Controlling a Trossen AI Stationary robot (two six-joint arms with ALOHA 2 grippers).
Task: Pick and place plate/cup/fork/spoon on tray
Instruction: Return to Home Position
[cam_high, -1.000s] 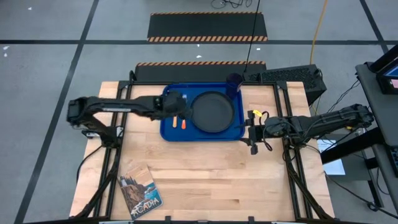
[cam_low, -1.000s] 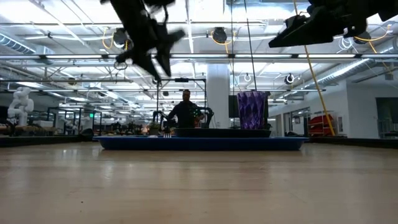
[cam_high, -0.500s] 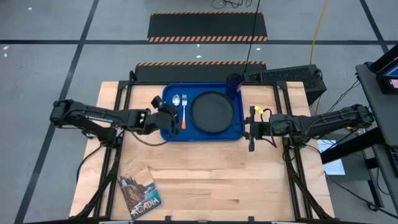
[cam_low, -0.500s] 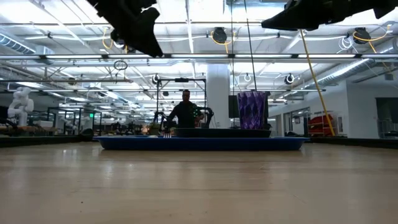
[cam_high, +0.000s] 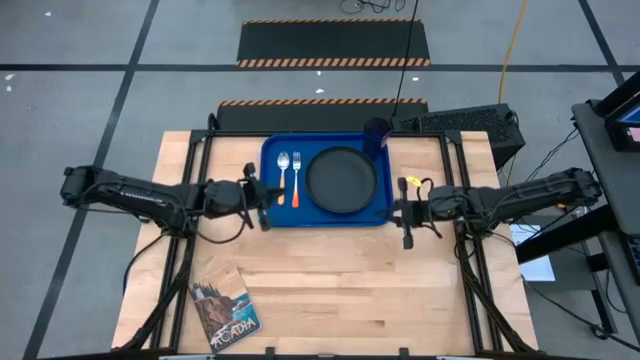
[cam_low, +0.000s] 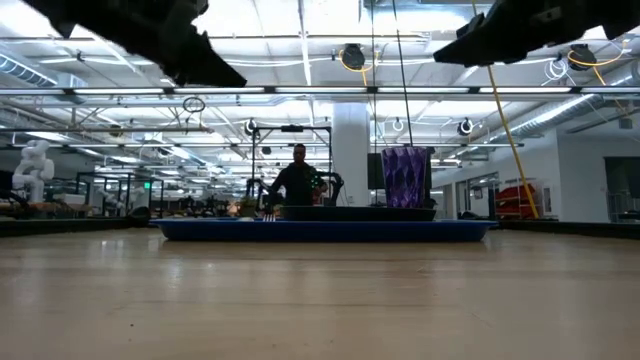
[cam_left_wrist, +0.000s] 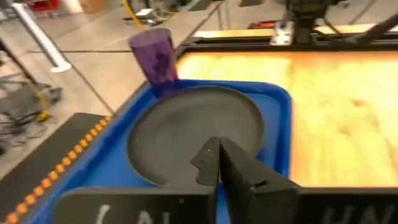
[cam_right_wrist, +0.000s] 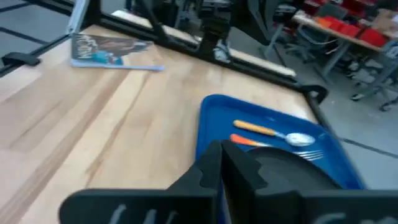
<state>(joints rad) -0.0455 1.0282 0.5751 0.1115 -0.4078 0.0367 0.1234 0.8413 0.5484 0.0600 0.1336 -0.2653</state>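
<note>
The blue tray (cam_high: 325, 215) lies at the table's far middle. On it rest the black plate (cam_high: 342, 180), the purple cup (cam_high: 376, 130) at its far right corner, and the spoon (cam_high: 283, 165) and fork (cam_high: 296, 170) side by side on its left part, handles toward the near edge. My left gripper (cam_high: 266, 195) hovers shut at the tray's left rim, holding nothing; its wrist view shows the shut fingers (cam_left_wrist: 217, 155) before the plate (cam_left_wrist: 199, 134) and cup (cam_left_wrist: 155, 56). My right gripper (cam_high: 403, 212) hovers shut just right of the tray, empty.
A picture booklet (cam_high: 225, 308) lies near the table's front left corner. Bare wood stretches between the tray and the near edge. In the low view both arms hang high above the tray (cam_low: 320, 230), and a person stands far back in the room.
My left gripper has drawn back from over the spoon and fork toward the table's left edge, out to the tray's left rim, and has shut. The spoon and fork stay lying on the tray, now uncovered.
</note>
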